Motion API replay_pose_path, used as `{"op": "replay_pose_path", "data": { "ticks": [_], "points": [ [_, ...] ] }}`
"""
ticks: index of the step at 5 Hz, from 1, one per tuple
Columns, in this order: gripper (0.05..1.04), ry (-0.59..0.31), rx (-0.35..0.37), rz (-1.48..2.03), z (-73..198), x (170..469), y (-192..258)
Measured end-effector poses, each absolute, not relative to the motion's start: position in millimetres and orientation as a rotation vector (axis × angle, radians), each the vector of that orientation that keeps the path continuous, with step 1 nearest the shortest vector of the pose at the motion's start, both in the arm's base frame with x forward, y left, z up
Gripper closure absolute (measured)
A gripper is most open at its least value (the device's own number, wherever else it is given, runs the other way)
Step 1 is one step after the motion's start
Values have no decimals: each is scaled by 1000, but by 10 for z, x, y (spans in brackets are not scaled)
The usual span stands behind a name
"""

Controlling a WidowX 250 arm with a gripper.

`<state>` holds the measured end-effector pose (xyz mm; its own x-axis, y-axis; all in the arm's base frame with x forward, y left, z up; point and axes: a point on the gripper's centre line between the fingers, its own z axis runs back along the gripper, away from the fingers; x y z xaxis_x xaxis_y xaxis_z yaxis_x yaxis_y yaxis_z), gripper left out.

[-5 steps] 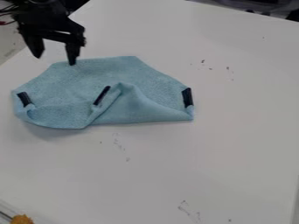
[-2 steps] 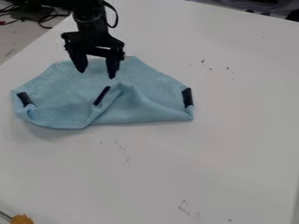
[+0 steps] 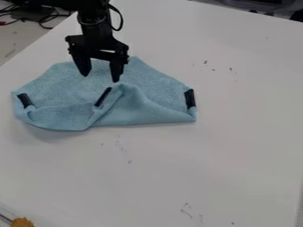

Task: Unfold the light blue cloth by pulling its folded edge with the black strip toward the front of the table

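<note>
Where fingers hang, blue cloth, partly hidden

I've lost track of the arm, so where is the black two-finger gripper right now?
In the camera view, the black two-finger gripper is left of centre, over the light blue cloth on the white table.

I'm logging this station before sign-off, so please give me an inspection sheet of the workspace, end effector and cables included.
Surface: white tabletop with scattered dark marks.
Work things: light blue cloth, partly folded and rumpled, with three dark strips showing.
Clutter: orange-yellow lump at the lower-left corner; what it is, I cannot tell.
End effector: open, over the cloth's upper part, holding nothing.
Cables: black loop beside the arm; more cables at upper left.
Surroundings: grey floor at left; dark items beyond the top-right edge.
</note>
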<state>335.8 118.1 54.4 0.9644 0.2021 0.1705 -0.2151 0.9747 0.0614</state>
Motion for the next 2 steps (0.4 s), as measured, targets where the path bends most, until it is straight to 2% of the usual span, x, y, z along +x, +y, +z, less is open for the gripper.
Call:
{"op": "replay_pose_path", "data": {
  "ticks": [2],
  "points": [
    [82, -117, 51, 213, 315, 3326, 1135]
  ]
}}
